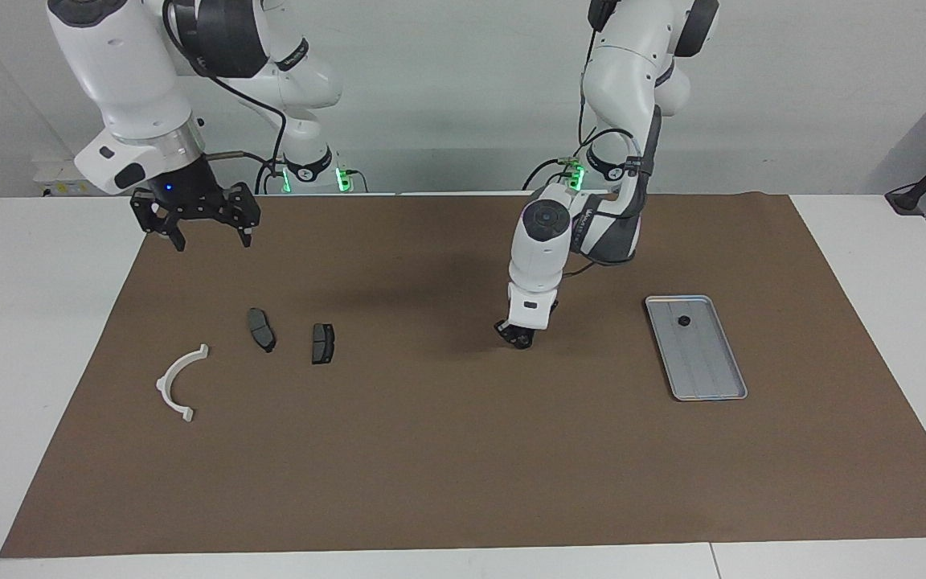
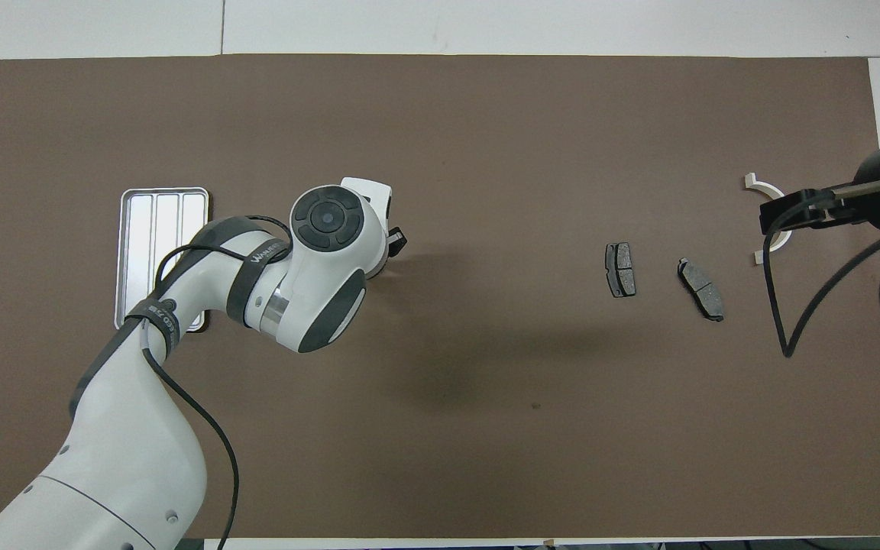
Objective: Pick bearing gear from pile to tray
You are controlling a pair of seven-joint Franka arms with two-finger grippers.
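The silver tray [image 1: 708,366] lies toward the left arm's end of the table, and a tiny black round piece [image 1: 683,321] sits in its end nearer the robots. In the overhead view the left arm covers part of the tray [image 2: 157,221] and hides that piece. The pile lies toward the right arm's end: a white arc bracket [image 1: 182,382] [image 2: 751,180] and two dark brake-pad plates [image 1: 261,329] [image 1: 322,343] [image 2: 620,269] [image 2: 701,288]. My left gripper [image 1: 518,336] [image 2: 396,241] hangs low over the bare mat between the tray and the plates. My right gripper [image 1: 212,239] [image 2: 780,218] is open, empty and raised, and covers part of the bracket from above.
A brown mat [image 1: 447,466] covers most of the white table. The right arm's black cable [image 2: 780,305] loops down beside the plates.
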